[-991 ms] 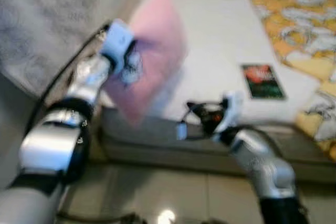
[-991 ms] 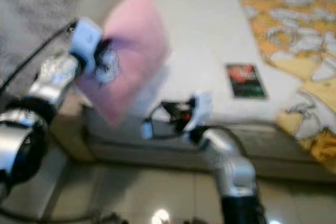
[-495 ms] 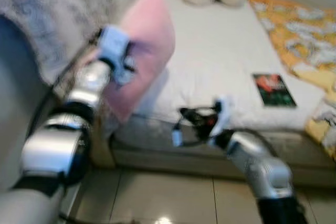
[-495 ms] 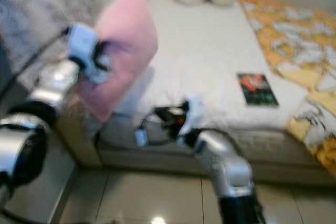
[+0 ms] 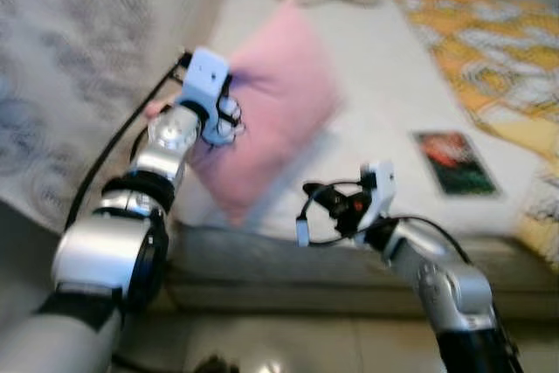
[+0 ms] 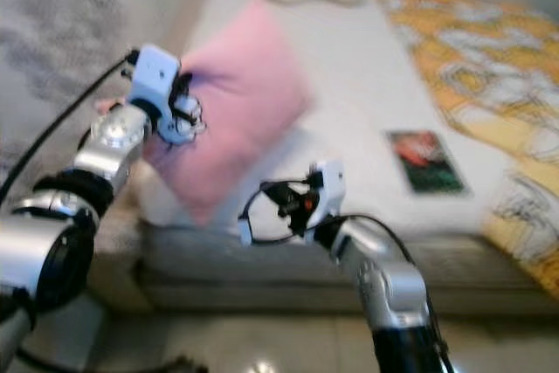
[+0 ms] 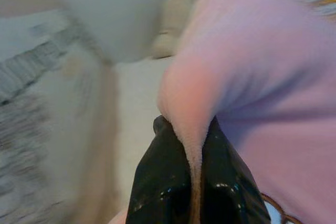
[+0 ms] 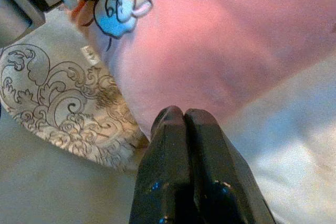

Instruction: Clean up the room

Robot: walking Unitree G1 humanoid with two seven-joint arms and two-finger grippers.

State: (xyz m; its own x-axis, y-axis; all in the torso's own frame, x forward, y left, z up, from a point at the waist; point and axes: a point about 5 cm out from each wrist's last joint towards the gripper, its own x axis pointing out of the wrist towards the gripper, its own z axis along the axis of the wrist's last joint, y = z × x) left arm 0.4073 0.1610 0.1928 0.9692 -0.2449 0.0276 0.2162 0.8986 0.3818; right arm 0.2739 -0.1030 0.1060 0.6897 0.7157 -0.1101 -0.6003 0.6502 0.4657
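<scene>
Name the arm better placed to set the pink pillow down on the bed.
Left. The left claw is already shut on an edge of the soft pink square pillow, holding it above the white bed. The right claw is shut, empty and lower, near the bed's front edge.

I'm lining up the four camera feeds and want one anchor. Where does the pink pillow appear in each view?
Left eye view: the pink pillow is upper centre, held up over the bed's left side.
Right eye view: pillow is upper centre-left.
Left wrist view: a pillow fold is pinched by the left gripper.
Right wrist view: pillow lies beyond the shut right gripper.
Shared landmark: the white bed.
</scene>
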